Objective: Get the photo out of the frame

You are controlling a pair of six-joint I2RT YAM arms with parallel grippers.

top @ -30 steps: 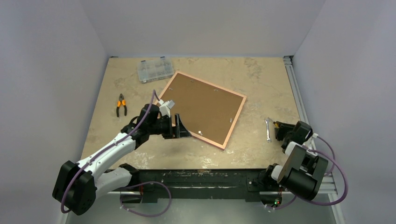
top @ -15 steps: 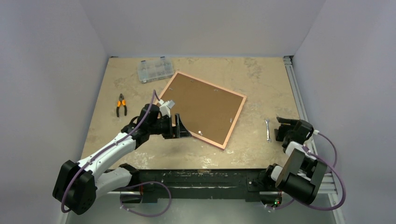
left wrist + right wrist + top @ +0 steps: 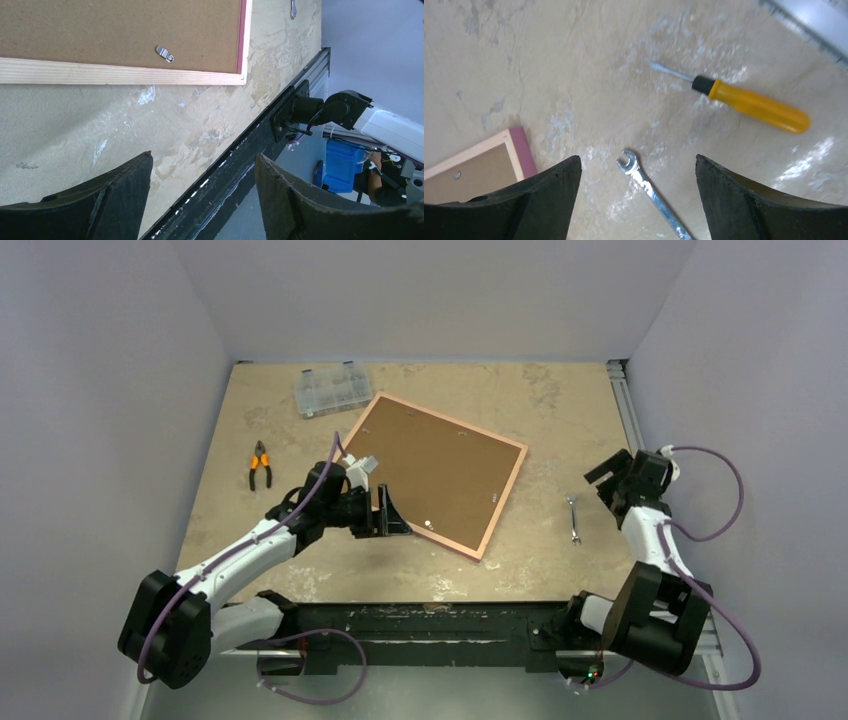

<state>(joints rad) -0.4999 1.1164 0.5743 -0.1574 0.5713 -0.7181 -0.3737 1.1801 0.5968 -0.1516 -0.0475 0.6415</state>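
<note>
- The frame (image 3: 504,502) lies face down with its brown backing board (image 3: 435,475) up, so the photo is hidden underneath.
- The left gripper (image 3: 200,170) sits by the frame's near edge, jaws wide apart and empty, maybe ready for the clips.
- The right gripper (image 3: 612,478) hangs over the wrench (image 3: 651,192) and the screwdriver (image 3: 754,104), also wide apart and empty.

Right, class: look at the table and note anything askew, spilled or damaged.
The frame lies face down, backing up, turned askew to the table edges. Nothing looks spilled or broken.
</note>
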